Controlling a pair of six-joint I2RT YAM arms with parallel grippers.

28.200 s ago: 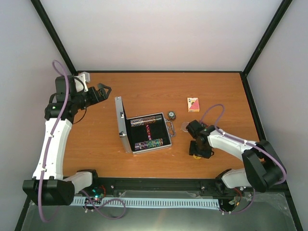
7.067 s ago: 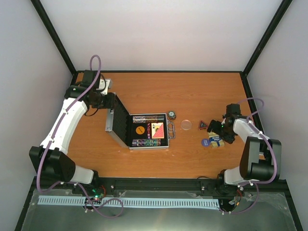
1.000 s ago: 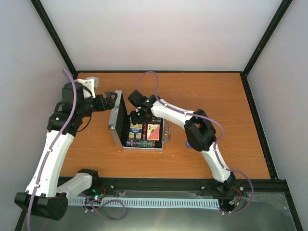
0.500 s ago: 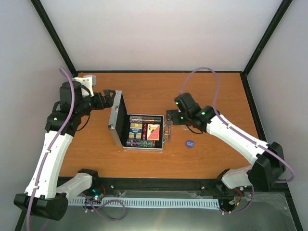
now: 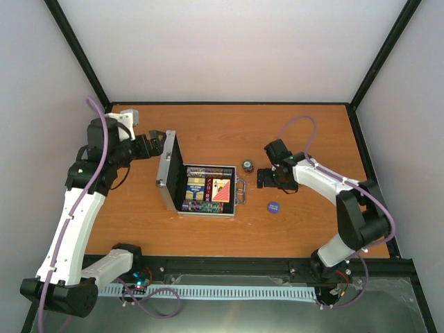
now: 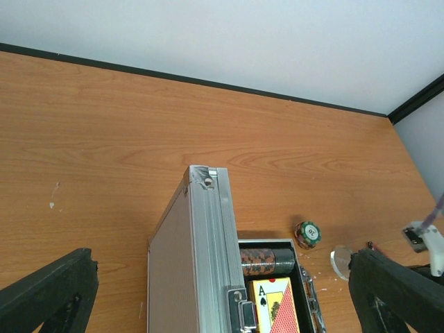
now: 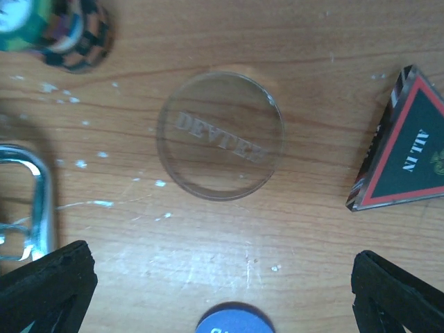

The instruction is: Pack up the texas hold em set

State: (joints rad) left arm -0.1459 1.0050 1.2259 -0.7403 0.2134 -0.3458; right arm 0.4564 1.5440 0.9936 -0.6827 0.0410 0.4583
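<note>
The silver case lies open, its lid upright on the left. In it are rows of chips, a blue deck and a red deck. My left gripper is open, its fingers either side of the lid's top edge. My right gripper is open and empty just right of the case handle, low over a clear round button. A triangular black-and-red button lies to that button's right and a blue round button in front. A small chip stack stands behind the handle.
The table's black frame runs along the back and sides, with white walls beyond. The right arm's purple cable loops above the table. Bare wood lies right and in front of the case.
My right gripper has drawn back from the case to the table right of the handle, leaving the blue deck in the case. The chip stack shows again. The left arm has barely moved.
</note>
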